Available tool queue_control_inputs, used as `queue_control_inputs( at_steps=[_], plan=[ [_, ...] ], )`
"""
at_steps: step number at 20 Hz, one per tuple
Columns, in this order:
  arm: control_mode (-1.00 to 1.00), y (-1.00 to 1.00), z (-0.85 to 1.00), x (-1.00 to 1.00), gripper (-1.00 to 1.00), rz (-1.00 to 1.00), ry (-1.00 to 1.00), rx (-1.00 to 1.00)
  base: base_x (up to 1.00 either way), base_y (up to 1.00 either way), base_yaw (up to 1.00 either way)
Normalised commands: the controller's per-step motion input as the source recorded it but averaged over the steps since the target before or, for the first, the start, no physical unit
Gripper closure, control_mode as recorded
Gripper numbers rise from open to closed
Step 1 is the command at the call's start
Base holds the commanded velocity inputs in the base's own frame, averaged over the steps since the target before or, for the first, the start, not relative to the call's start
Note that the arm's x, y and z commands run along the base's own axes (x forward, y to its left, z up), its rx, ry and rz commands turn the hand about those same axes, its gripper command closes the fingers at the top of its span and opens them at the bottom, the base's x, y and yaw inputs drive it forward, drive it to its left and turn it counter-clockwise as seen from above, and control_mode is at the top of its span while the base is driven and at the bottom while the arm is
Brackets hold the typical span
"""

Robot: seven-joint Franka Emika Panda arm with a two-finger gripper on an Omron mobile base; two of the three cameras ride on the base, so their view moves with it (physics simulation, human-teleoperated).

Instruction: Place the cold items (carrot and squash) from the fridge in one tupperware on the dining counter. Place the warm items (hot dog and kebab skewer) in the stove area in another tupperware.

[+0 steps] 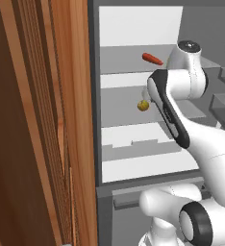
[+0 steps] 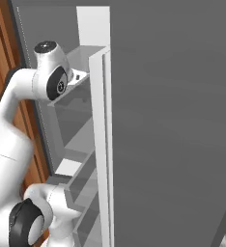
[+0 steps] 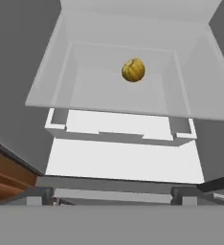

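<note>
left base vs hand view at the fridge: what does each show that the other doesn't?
Left base view alone: the carrot on the upper shelf, the robot arm reaching into the fridge, and the wooden cabinet panel on the left.

Hand view alone: a straight look down onto the middle shelf from close in, with the squash sitting free near its middle.

Shared: the squash, the white shelves and the open fridge interior.

open grey fridge, wood cabinet perhaps
</note>
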Motion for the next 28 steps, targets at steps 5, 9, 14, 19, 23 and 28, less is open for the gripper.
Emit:
queue_control_inputs(
  at_steps=[5,9,14,19,23,28],
  plan=[
    [-1.00,-0.21,0.56,0.22,-1.00,-0.07,-0.03,-0.19,0.00,0.00,0.00],
    [-1.00,-0.48,0.53,0.22,-1.00,0.00,-0.10,0.00,0.00,0.00,0.00],
    [-1.00,-0.35,0.30,0.31,-1.00,0.03,-0.20,0.02,0.00,0.00,0.00],
    [-1.00,-0.21,0.06,0.46,-1.00,0.09,-0.15,0.08,0.00,0.00,0.00],
    [-1.00,-0.33,0.20,0.45,-1.00,0.07,-0.11,0.10,0.00,0.00,0.00],
    [-1.00,-0.16,0.14,0.49,-1.00,0.07,0.00,0.05,0.00,0.00,0.00]
  ],
)
